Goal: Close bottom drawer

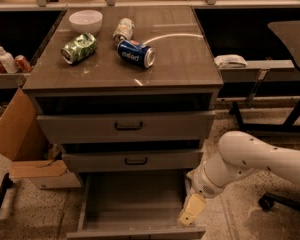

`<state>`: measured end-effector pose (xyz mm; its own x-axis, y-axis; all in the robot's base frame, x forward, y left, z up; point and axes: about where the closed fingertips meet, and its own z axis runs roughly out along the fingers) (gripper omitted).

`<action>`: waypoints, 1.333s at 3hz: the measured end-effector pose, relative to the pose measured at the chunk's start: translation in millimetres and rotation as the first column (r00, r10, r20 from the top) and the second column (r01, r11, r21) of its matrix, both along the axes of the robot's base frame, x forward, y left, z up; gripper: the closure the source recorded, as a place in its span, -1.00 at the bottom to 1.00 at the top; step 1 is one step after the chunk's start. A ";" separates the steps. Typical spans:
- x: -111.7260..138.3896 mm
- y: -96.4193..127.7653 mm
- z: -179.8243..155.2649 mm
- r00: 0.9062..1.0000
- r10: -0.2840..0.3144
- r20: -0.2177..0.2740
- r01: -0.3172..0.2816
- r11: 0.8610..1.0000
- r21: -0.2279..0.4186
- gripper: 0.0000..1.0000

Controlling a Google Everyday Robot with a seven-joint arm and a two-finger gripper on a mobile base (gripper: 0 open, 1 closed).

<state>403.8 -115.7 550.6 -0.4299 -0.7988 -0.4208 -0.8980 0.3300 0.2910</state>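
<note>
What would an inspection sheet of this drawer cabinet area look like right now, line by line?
Surface: grey-brown cabinet top, with items towards its back left.
Job's things: bottom drawer pulled well out, not yet closed.
Clutter: white bowl, green can and blue can on their sides, pale can behind them.
Grippers: gripper low, by the open drawer's right front corner.
Cables: nothing seen.
Surroundings: cardboard box on the floor at left, chair base at right.
</note>
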 end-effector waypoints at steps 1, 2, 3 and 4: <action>-7.4 1.4 -72.1 0.997 0.041 -0.072 -0.034 0.995 0.089 -1.00; -7.2 1.4 -72.0 0.997 0.041 -0.071 -0.034 0.995 0.089 -1.00; -3.3 2.8 -100.5 0.996 0.062 -0.071 -0.055 0.993 0.101 -1.00; -1.4 2.8 -155.8 0.991 0.102 -0.083 -0.089 0.985 0.146 -0.49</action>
<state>402.4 -112.9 394.8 -0.3956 -0.7729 -0.4960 -0.8916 0.1937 0.4094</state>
